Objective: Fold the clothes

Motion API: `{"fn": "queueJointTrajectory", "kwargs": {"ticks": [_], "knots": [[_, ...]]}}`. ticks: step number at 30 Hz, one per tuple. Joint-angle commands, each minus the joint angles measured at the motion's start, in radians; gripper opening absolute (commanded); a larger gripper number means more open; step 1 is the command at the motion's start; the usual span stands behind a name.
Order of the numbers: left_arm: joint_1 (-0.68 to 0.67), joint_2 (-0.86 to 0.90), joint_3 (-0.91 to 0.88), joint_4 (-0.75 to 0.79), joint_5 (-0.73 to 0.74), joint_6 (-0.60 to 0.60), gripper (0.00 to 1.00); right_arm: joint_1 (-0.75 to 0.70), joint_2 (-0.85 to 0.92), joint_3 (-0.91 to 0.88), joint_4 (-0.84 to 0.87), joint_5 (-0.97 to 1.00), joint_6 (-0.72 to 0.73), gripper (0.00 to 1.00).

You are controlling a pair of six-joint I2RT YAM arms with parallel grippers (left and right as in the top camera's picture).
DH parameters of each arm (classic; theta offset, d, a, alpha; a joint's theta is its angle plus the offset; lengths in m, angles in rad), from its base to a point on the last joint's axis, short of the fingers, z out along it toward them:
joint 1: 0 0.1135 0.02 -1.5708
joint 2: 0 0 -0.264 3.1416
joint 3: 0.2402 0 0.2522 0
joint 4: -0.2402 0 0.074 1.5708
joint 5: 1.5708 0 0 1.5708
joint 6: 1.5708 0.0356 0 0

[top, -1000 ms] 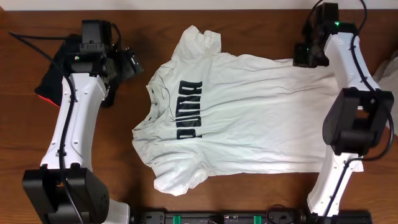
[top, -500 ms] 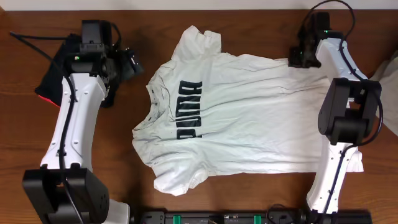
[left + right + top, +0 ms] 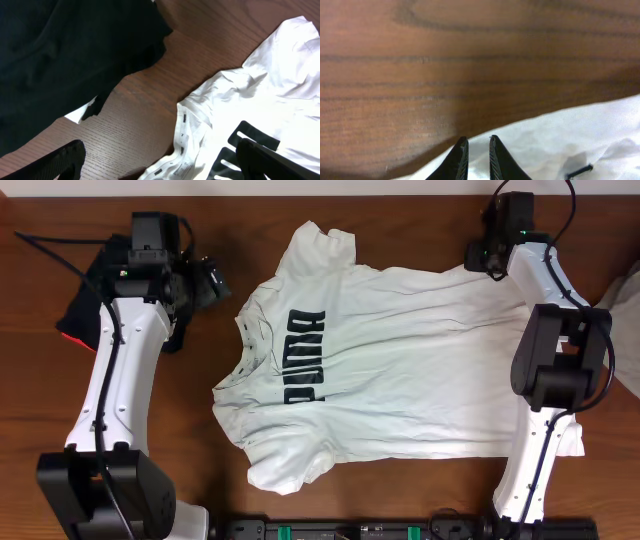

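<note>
Seen from overhead, a white short-sleeved T-shirt (image 3: 400,360) is spread flat, front side up, across the middle of a brown wood-grain tabletop (image 3: 180,430). The collar is turned toward 9 o'clock and the hem toward 3 o'clock, with one sleeve at 12 o'clock and the other at 6 o'clock. Bold black lettering (image 3: 303,355) reading "PUMA" is printed across the chest and runs sideways in this view.

A black garment (image 3: 85,300) with a red-orange edge (image 3: 65,338) is bunched at 10 o'clock, partly hidden under the left arm.

The left end effector (image 3: 160,162) is held near the collar with its two fingers spread wide apart, and nothing is gripped between them. In its wrist view the open neckline is shown. A white strip label (image 3: 182,131) is sewn inside the neckline, but its print is too small to be read.

The right end effector (image 3: 476,155) is placed at 1 o'clock, at the far corner of the hem. Its fingers (image 3: 461,160) are drawn almost together, with only a slim gap left, right at the edge of the white cloth. Whether any cloth is pinched between them cannot be told.
</note>
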State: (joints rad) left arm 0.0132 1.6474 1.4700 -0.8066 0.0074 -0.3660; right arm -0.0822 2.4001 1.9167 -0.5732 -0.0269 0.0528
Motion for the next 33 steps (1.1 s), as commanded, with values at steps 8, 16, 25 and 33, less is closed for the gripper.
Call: {"fn": "queueJointTrajectory", "kwargs": {"ticks": [8,16,25,33], "knots": [[0.003,0.006,0.002,-0.003,-0.012,0.005,0.98,-0.091,-0.335,0.001,-0.294,0.000,0.014,0.20],[0.003,0.006,0.002,-0.003,-0.012,0.005,0.98,-0.150,-0.585,0.001,-0.613,0.000,0.049,0.32],[0.003,0.006,0.002,-0.003,-0.012,0.005,0.98,-0.209,-0.794,-0.001,-0.884,0.000,0.143,0.42],[0.003,0.006,0.002,0.001,-0.012,0.005,0.98,-0.213,-0.911,-0.086,-0.994,0.019,0.149,0.44]]}}
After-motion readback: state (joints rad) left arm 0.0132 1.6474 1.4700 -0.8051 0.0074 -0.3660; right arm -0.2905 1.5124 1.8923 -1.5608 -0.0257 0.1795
